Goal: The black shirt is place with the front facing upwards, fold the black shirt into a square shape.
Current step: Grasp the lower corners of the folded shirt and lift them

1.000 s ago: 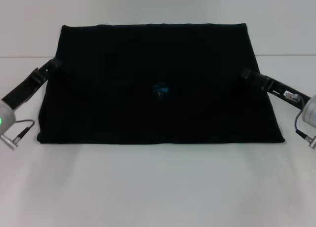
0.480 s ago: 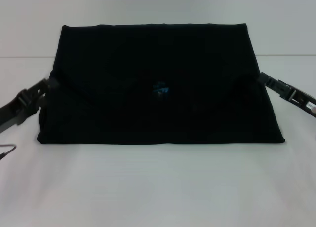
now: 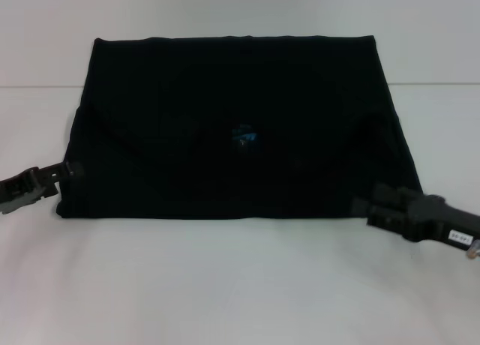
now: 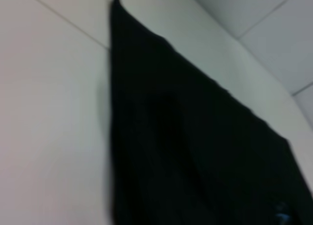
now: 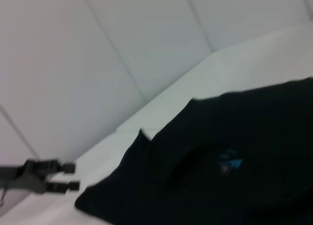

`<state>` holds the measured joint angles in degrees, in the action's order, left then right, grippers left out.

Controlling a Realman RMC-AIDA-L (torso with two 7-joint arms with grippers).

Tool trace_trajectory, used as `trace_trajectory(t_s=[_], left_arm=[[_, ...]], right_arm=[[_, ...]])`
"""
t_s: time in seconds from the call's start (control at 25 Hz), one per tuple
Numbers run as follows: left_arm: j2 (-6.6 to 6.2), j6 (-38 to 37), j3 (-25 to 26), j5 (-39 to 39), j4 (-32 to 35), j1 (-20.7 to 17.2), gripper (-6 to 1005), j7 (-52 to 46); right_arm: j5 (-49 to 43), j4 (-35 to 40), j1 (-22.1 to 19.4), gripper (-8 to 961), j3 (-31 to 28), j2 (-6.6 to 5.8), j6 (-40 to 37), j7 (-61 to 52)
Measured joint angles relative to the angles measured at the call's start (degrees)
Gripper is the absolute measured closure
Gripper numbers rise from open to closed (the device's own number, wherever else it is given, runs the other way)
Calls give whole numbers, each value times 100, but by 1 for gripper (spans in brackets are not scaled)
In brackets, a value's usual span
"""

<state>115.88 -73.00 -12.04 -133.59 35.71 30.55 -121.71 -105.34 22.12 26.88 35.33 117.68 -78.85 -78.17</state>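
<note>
Head view: the left gripper (image 3: 69,169) sits at the near-left corner of the shirt (image 3: 240,127), its tips at the cloth's edge; whether they are parted or pinched on fabric cannot be told, since black fingers merge with black cloth. The right gripper (image 3: 375,208) lies at the near-right corner, just over the near hem, with two fingertips showing a wide gap, so it appears released and not yet holding anything. The shirt rests flat on the white table (image 3: 240,285) as a wide rectangle with its sides already turned in and the small blue label (image 3: 244,134) near its middle. The step in hand is judged to be taking both near corners so that the near edge can be carried toward the far edge. To do it well, each gripper should slide low under every layer at its corner, close fully before lifting, and the two should rise and travel together, keeping the hem taut and level. Uneven lift would likely skew the fold or spill the tucked sides.
</note>
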Motion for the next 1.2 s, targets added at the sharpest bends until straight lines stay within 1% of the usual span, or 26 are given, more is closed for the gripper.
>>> trace_trajectory(t_s=[0.12, 0.32, 0.64, 0.84, 1.0, 1.2], left_arm=[[18, 289, -113, -14, -42, 20, 122, -5], [56, 641, -281, 26, -87, 71, 121, 78], [63, 729, -307, 18, -339, 158, 122, 185], [74, 757, -308, 12, -354, 162, 122, 239], [77, 669, -361, -7, -406, 169, 121, 221], [81, 580, -466, 14, -415, 191, 146, 198]], right_arm=[[-146, 2, 63, 116, 142, 54, -5, 81], [-222, 3, 172, 117, 377, 105, -5, 90], [-230, -10, 187, 117, 403, 123, -4, 70], [-233, -20, 185, 118, 467, 123, -9, 36], [-233, -43, 185, 118, 473, 123, -11, 34], [-233, -55, 185, 119, 474, 123, -32, 24]])
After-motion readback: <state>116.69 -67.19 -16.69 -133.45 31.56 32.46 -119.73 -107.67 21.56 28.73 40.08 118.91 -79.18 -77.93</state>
